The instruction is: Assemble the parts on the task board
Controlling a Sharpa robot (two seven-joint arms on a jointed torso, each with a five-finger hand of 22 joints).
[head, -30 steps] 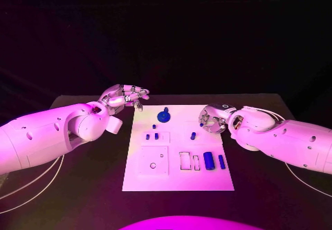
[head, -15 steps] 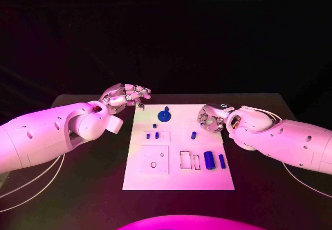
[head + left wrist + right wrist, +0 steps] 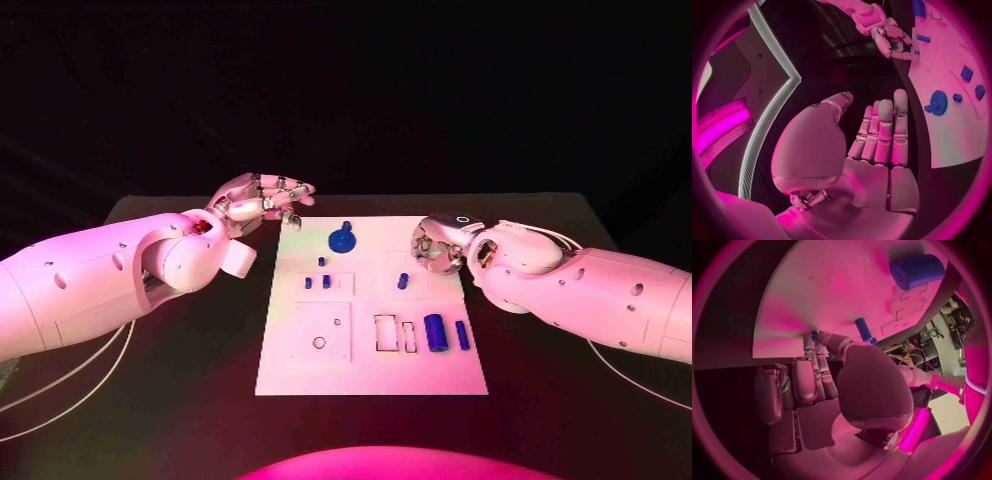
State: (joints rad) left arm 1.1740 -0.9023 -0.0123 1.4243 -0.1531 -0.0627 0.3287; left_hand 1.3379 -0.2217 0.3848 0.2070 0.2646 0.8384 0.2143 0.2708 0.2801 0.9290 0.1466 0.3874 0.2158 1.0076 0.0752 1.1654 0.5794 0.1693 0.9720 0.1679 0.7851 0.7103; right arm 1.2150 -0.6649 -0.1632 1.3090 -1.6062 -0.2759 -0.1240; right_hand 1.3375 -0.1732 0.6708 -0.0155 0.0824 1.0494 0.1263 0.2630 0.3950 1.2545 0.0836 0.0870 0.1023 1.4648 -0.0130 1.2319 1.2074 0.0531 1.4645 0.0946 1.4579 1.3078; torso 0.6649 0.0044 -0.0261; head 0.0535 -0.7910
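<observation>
- Board [image 3: 372, 370]: white plate, mid worktop [image 3: 173, 400], long side running away from robot.
- Parts on board, head view: round disc [image 3: 342, 240] near far edge; small peg [image 3: 322, 263] just nearer than disc; two small pcs [image 3: 317, 282] side by side, left of centre; one small pc [image 3: 402, 282] right of centre; big cylinder [image 3: 434, 327] and thin rod [image 3: 462, 335] next to each other, right side, beside rectangular cut-outs [image 3: 392, 334].
- Square panel [image 3: 320, 333] w/ a hole, left-near part of board.
- Left hand [image 3: 263, 200]: over worktop off board's far-left corner, apart from board. Left wrist view shows fingers [image 3: 879, 131] straight, close together, thumb apart, nothing held — open.
- Left wrist view also has disc [image 3: 937, 102] and other small parts on board, plus right hand [image 3: 892, 40] at board's far side.
- Right hand [image 3: 440, 250]: at board's right edge, far half, fingers pointing in over board toward the small pc right of centre.
- Right wrist view: fingers [image 3: 820, 375] curled in w/ tips at board surface; a blue bit [image 3: 815, 335] shows at the tips. Can't tell if it's gripped or just touched.
- Same view: cylinder [image 3: 917, 271] and the small pc right of centre lie on board beyond the fingers.
</observation>
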